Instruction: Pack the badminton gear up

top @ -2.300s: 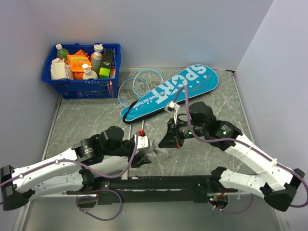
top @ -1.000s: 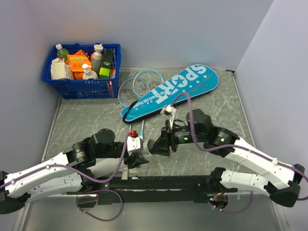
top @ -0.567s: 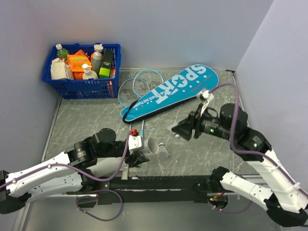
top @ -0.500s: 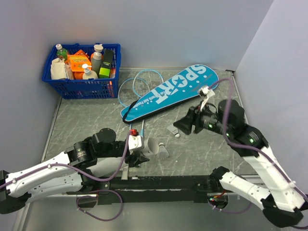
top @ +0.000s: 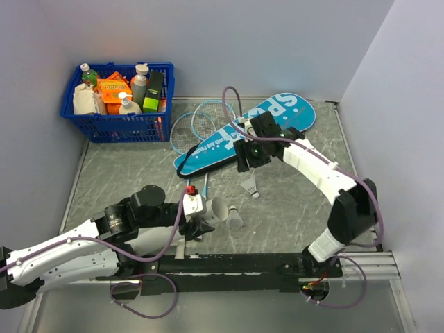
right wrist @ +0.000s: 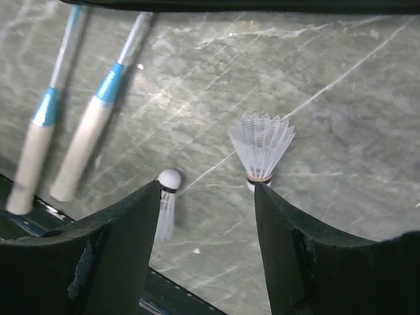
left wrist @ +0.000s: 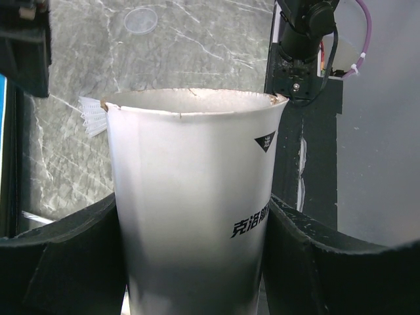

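Shuttlecock [right wrist: 261, 147] lies on its side on the table [top: 125, 173], just in front of the bag [top: 277, 114]. Second shuttlecock [right wrist: 166, 200] lies just beside the white tube. Both look feather-light with skirts that crush easily, so I'd pinch softly at the cork or low on the skirt. Right gripper [right wrist: 207, 197] is spread and empty, hovering over the one in front of the bag. Left gripper [left wrist: 195, 216] is clamped on the white tube. Versus half a second ago, the right arm has swung in from the right side to above the shuttlecock. Tube and left arm unchanged.
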